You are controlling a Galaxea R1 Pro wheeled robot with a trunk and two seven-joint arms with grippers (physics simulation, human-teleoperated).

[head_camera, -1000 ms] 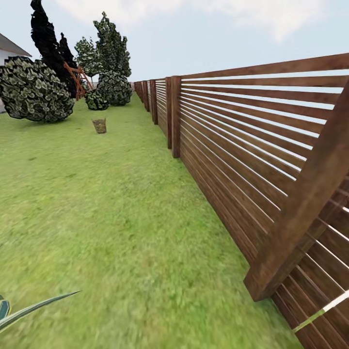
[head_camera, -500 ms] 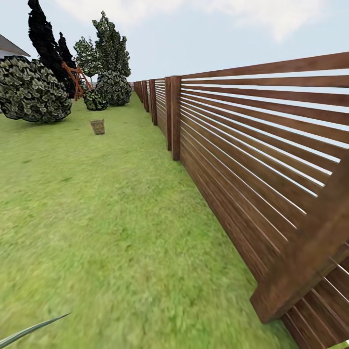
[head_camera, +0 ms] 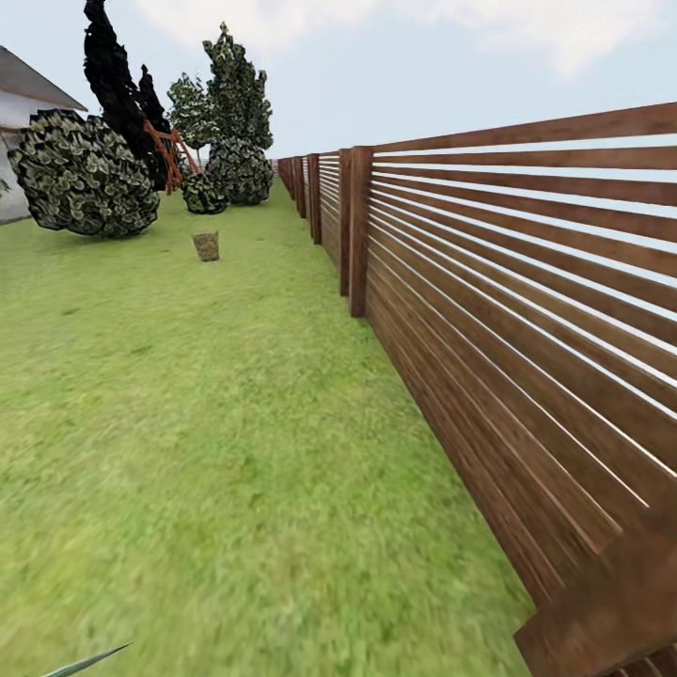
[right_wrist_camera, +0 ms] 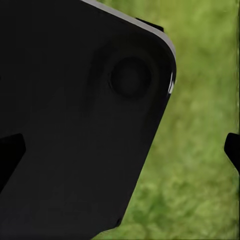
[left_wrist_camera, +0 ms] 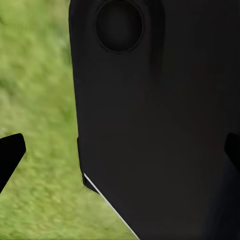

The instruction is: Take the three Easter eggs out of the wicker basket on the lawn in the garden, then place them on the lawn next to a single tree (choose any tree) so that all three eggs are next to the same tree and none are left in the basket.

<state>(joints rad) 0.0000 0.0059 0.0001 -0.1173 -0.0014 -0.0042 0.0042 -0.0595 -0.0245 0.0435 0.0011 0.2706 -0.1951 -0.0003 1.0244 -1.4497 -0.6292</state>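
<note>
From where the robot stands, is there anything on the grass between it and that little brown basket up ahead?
Nothing visible blocks the way. Open lawn runs straight up to the wicker basket. The slatted fence stays along the right side, and the big round bush sits off to the left, beyond the basket.

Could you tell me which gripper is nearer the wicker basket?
Left, probably: the wicker basket stands far ahead, left of centre; left gripper and right gripper both hang by the robot's body.

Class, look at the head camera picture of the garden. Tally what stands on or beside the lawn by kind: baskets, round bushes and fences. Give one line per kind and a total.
Wicker basket: 1
Round bushes: 3
Slatted fence: 1
Total: 5
</note>
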